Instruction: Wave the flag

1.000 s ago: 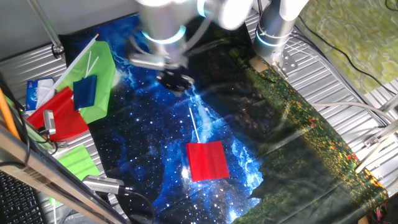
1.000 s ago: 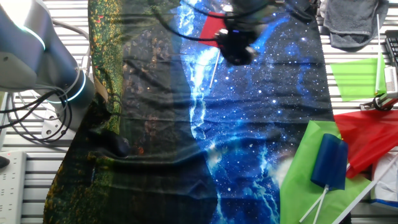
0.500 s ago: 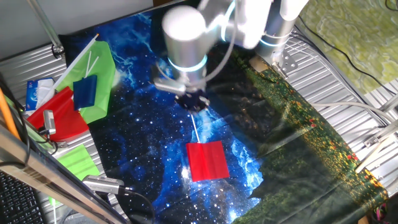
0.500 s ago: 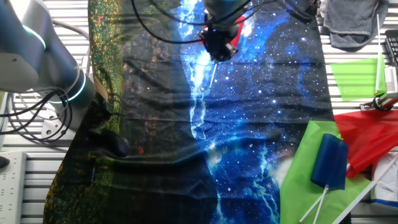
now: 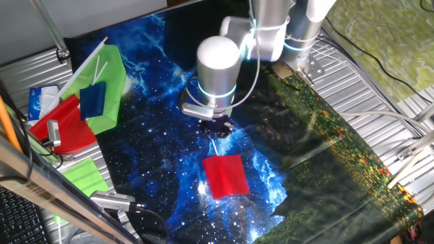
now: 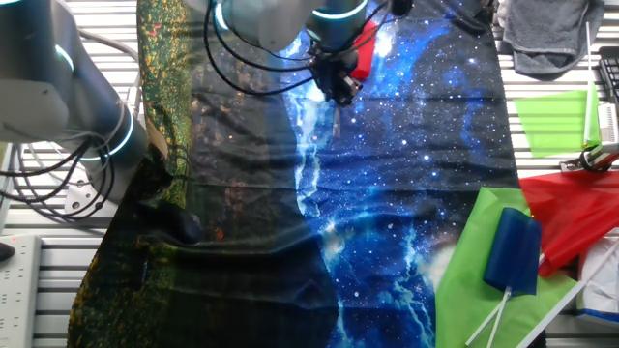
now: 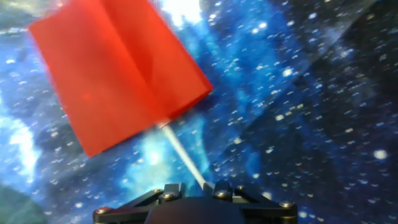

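The flag (image 5: 226, 175) is a small red cloth on a thin white stick, lying flat on the blue starry cloth (image 5: 163, 156). In the hand view the red cloth (image 7: 118, 74) fills the upper left and its stick (image 7: 183, 155) runs down to between my fingers. My gripper (image 5: 215, 127) hangs low over the free end of the stick. Its jaws stand a little apart, with the stick in the gap close to the right finger (image 7: 219, 188). In the other fixed view my gripper (image 6: 336, 89) hides most of the flag (image 6: 365, 53).
A lime-green flag (image 5: 107, 78), a blue flag (image 5: 93, 98) and a larger red flag (image 5: 64, 123) lie at the left edge, with another green flag (image 5: 87, 175) below. The arm's base (image 5: 302, 34) stands at the back. A dark flowered cloth (image 5: 325, 135) covers the right side.
My gripper has moved right and toward the flag, from just beyond the end of the stick down to the stick. The flag has stayed in place.
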You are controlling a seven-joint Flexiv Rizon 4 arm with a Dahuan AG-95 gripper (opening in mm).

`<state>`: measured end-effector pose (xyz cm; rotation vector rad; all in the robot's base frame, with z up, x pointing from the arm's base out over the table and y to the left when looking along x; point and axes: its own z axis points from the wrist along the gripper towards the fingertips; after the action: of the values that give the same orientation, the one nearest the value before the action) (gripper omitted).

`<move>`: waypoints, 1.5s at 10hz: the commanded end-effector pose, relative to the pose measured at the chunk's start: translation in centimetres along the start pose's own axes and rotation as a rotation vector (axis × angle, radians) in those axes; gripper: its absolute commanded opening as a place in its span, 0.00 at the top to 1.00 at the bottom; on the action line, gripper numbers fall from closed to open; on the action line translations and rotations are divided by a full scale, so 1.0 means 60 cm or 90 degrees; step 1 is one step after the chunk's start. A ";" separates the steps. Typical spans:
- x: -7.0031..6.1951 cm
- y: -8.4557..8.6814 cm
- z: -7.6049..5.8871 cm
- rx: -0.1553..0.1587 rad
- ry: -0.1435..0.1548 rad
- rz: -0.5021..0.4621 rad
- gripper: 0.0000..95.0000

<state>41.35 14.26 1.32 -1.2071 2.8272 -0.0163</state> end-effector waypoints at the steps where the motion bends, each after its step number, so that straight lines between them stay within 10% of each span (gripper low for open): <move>1: 0.002 0.006 -0.013 -0.009 0.011 -0.006 0.80; 11: 0.004 -0.008 0.003 -0.010 0.006 -0.076 0.80; 15: 0.004 -0.008 0.003 0.005 0.008 -0.268 0.80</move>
<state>41.69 13.76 0.99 -1.6054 2.6335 -0.0261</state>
